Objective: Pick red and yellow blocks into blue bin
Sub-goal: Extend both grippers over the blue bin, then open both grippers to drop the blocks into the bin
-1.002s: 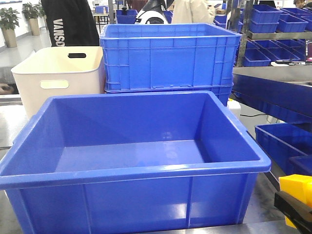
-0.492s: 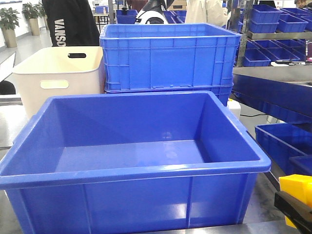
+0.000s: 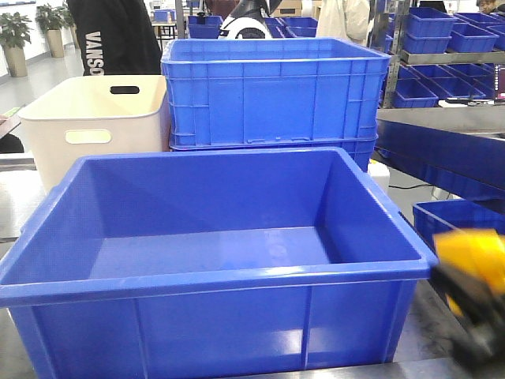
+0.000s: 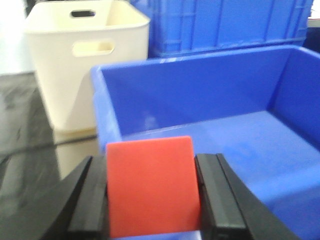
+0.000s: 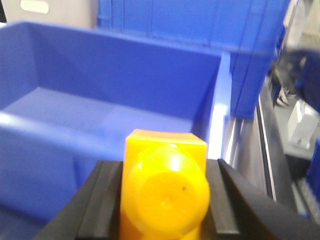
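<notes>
The red block (image 4: 151, 186) sits low in the left wrist view, clamped between the black fingers of the left pincer (image 4: 151, 197), closed to the block's width, just outside the near left corner of the blue bin (image 3: 237, 272). The yellow brick (image 5: 165, 187), stud toward the camera, is gripped likewise by the right pincer (image 5: 164, 200) beside the bin's right rim, a blur at lower right in the front view. A cream tub (image 3: 95, 118) and ribbed blue crate (image 3: 272, 91) stand behind.

A: What sort of place is this?
B: A warehouse or factory floor — behind the ribbed blue crate (image 3: 272, 91), metal shelving (image 3: 442, 55) holds small blue bins (image 3: 430, 24).
A: Anything else?
B: A potted plant (image 3: 14, 35) far left of that crate.
</notes>
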### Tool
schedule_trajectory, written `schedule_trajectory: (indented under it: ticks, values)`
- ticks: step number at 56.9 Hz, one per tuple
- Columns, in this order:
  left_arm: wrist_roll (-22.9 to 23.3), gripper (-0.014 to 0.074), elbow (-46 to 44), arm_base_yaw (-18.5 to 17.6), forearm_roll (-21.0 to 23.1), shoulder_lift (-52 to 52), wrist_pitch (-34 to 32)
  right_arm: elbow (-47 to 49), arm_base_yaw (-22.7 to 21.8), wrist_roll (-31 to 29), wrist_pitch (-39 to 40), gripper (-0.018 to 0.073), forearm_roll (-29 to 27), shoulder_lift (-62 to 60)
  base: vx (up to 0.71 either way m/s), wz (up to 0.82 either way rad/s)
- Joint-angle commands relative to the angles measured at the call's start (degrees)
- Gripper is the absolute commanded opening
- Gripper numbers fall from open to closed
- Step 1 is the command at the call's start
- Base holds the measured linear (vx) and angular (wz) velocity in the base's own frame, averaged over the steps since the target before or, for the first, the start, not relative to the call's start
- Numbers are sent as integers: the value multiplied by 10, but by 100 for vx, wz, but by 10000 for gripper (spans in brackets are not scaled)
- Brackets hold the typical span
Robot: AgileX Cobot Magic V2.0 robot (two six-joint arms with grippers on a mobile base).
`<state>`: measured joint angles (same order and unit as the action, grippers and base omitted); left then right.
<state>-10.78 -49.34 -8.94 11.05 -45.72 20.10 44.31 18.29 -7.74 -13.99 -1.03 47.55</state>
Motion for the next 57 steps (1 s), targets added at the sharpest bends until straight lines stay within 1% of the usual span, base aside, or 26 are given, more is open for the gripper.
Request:
schedule_trajectory:
  ticks: [1, 4, 7, 10, 16, 23, 27, 30, 34, 36, 40, 45, 48, 51, 54, 57]
  values:
    - [-65, 1, -73, -24, 52, -65, -80, 92, -1, -21, 56, -7, 6, 77, 0, 0]
    - [-97, 1, -111, -42, 67, -115, -98, 131, 2, -25, 59, -7, 6, 121, 0, 0]
    - [-113, 1, -149, -56, 69, -168, -115, 174, 6, -36, 64, -7, 6, 172, 0, 0]
    - [-114, 1, -185, -64, 69, -216, -121, 216, 6, -41, 77, -7, 5, 218, 0, 0]
    - [-113, 4, -241, -70, 69, -297, -110, 270, 6, -41, 98, 0, 4, 299, 0, 0]
    - [-113, 33, -284, -70, 67, -348, -106, 307, 6, -36, 101, 52, 1, 358, 0, 0]
    - [-113, 87, -294, -70, 67, -362, -105, 311, 6, -33, 102, 106, -1, 374, 0, 0]
    - [-113, 139, -294, -70, 67, -365, -109, 311, 6, -33, 101, 166, -1, 378, 0, 0]
    - [-113, 223, -294, -70, 67, -367, -109, 311, 6, -33, 103, 280, -1, 378, 0, 0]
    - [-113, 292, -294, -70, 67, -367, -109, 311, 6, -33, 108, 332, -1, 378, 0, 0]
    - [-113, 397, -294, -70, 67, -367, -112, 311, 6, -33, 119, 443, -1, 378, 0, 0]
    - [-113, 494, -294, -70, 67, -367, -112, 311, 6, -33, 122, 552, -1, 378, 0, 0]
    - [-113, 541, -294, -70, 67, -366, -110, 311, 6, -33, 122, 592, 0, 377, 0, 0]
    - [-113, 563, -294, -70, 67, -363, -106, 311, 6, -33, 120, 610, 3, 374, 0, 0]
    - [-113, 561, -294, -70, 67, -357, -99, 311, 6, -33, 116, 603, 4, 368, 0, 0]
    - [-113, 545, -294, -70, 66, -346, -89, 311, 6, -33, 114, 577, 4, 358, 0, 0]
